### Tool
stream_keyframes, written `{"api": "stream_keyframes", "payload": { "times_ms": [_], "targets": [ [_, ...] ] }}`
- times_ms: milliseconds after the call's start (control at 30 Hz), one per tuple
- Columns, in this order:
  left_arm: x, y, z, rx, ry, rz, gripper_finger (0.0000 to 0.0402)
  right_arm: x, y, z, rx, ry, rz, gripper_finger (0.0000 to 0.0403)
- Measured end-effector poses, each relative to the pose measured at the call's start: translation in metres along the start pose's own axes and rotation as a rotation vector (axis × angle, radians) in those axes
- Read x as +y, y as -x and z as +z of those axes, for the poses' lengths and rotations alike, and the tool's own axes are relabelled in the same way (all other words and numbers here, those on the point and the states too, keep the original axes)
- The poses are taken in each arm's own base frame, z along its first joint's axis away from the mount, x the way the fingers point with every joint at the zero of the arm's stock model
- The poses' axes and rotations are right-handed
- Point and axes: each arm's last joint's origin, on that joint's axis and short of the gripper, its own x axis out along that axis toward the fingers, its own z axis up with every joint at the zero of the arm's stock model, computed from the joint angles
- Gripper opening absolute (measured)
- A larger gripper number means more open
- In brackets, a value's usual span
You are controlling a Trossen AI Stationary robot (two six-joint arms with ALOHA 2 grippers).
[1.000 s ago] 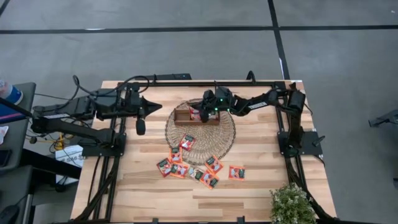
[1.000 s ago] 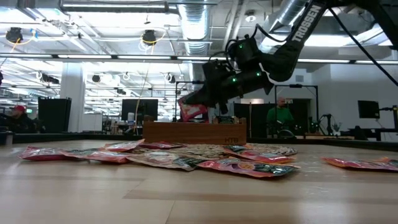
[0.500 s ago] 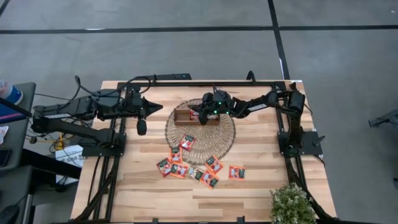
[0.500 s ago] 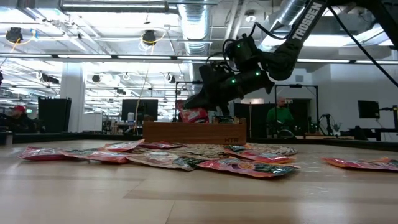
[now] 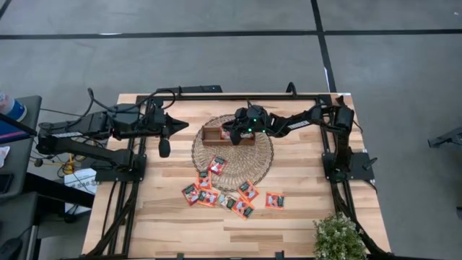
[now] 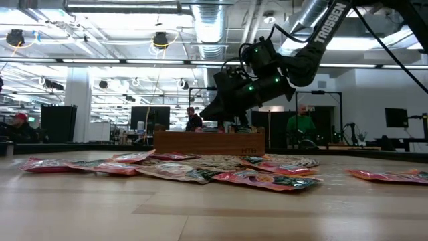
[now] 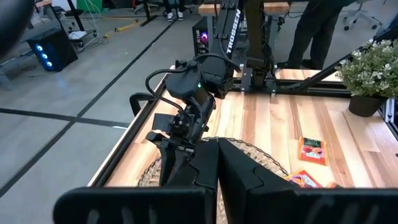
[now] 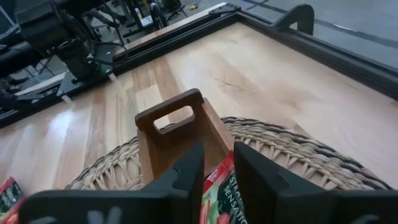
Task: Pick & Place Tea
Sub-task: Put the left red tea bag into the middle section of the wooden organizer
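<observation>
Placing step: the right gripper [image 8: 215,167], fingers opening, hangs over the wooden tray [image 5: 224,135] on the woven mat and has just released a tea sachet; left gripper [image 5: 164,142] waits, closed.

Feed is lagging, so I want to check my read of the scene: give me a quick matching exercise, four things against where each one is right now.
Things:
1. right gripper
2. left gripper
3. wooden tray
4. potted plant

Places:
A. near corner of the table on the right arm's side
B. on the woven mat
C. over the bare table, beside the mat
D. lowered at the tray, a tea sachet just released from its fingers

Pairs: 1-D, 2-C, 3-B, 4-A
</observation>
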Motion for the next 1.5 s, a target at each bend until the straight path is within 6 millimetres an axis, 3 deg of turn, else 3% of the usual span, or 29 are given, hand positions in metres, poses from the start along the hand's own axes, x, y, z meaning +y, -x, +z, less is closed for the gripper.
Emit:
{"api": "stream_keyframes", "payload": {
  "times_ms": [200, 400, 633, 767, 900, 1100, 1500],
  "targets": [
    [0.0, -0.001, -0.002, 0.023, 0.015, -0.003, 0.0, 0.001, 0.002, 0.005, -0.02, 0.068, 0.002, 0.0088],
    [-0.008, -0.019, -0.016, 0.074, 0.047, -0.091, 0.0, 0.021, 0.024, 0.037, -0.096, 0.235, 0.034, 0.0088],
    [-0.018, -0.061, -0.093, 0.414, 0.14, -0.019, 0.0, 0.054, 0.07, 0.068, -0.052, 0.375, 0.023, 0.0088],
    [-0.025, -0.072, -0.135, 0.613, 0.35, -0.026, 0.0, 0.066, 0.095, 0.073, 0.025, 0.399, 0.041, 0.0088],
    [-0.042, -0.073, -0.16, 0.778, 0.57, -0.054, 0.0, 0.075, 0.11, 0.074, 0.071, 0.407, 0.063, 0.0088],
    [-0.073, -0.074, -0.173, 0.894, 0.645, -0.03, 0.0023, 0.085, 0.112, 0.071, 0.082, 0.436, 0.09, 0.0088],
    [-0.112, -0.085, -0.187, 1.005, 0.643, 0.04, 0.0134, 0.096, 0.111, 0.057, 0.132, 0.454, 0.11, 0.0088]
  ]
}}
